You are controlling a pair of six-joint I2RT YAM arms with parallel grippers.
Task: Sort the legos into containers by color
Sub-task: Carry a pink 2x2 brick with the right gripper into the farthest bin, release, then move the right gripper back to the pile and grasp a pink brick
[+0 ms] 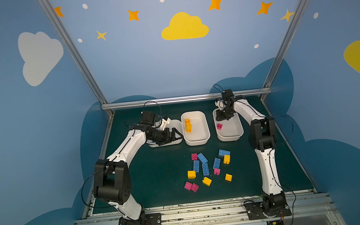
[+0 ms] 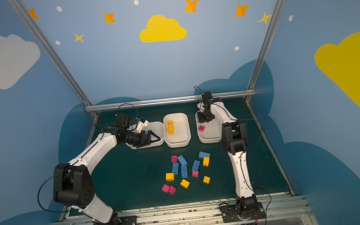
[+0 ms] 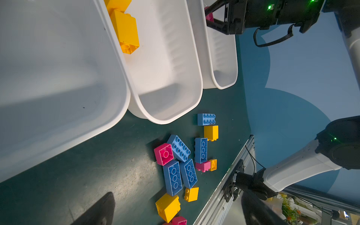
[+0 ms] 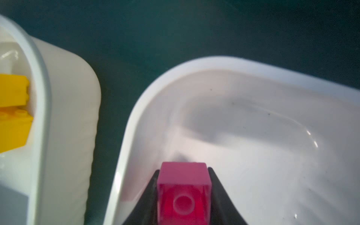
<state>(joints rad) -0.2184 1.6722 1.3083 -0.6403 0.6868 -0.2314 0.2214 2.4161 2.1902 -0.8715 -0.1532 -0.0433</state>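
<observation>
We see R gripper [image 4: 183, 169] pinching pink lego [image 4: 184, 194] btwn its jaws, inside right tray [image 4: 148, 93]; L gripper [image 1: 173, 136] spread wide over left tray [image 1: 176, 123].

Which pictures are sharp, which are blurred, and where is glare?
Right wrist view: soft all over, the pink brick between the jaws blurred, small glints on the right tray. Left wrist view: loose bricks sharp, left tray washed out. Both top views: clear, no blur.

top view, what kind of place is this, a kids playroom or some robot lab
Most likely a robot test cell dressed as a playroom: left arm and right arm bolted to an aluminium rail, an aluminium frame holding cloud-and-star wall panels, and legos with white trays on a green table.
</observation>
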